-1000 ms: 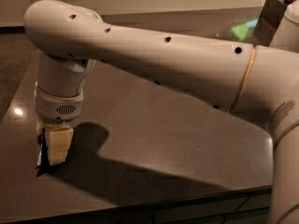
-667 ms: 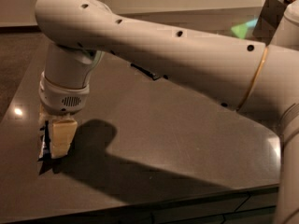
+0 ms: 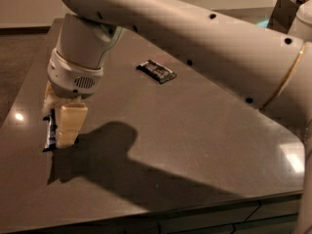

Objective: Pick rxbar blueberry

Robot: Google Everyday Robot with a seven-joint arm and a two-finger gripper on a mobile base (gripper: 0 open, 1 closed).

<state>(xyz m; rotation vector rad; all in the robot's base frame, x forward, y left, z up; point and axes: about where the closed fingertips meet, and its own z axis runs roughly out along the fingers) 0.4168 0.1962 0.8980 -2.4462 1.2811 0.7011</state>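
The gripper (image 3: 56, 136) was seen over the left side of the table (image 3: 195, 145), close to its left edge, and was pointed down at a slant from the wrist of the arm (image 3: 204, 38). The blue bar (image 3: 49, 130) was held on edge between the two pale fingers (image 3: 68, 123). The nearer finger was pressed against its right face, while the other was largely hidden behind it. The jaws were thus closed on the blue bar. Only a thin strip of dark blue wrapper with white marks was shown, set upright along the left side of the nearer finger. The lower end of the blue bar was raised clear of the tabletop. A broad dark shadow was cast on the surface below and to the right of the gripper.

A black bar (image 3: 157, 71) was laid flat farther back, near the middle of the table and well apart from the gripper. The arm was stretched across the view from the right, above the table.
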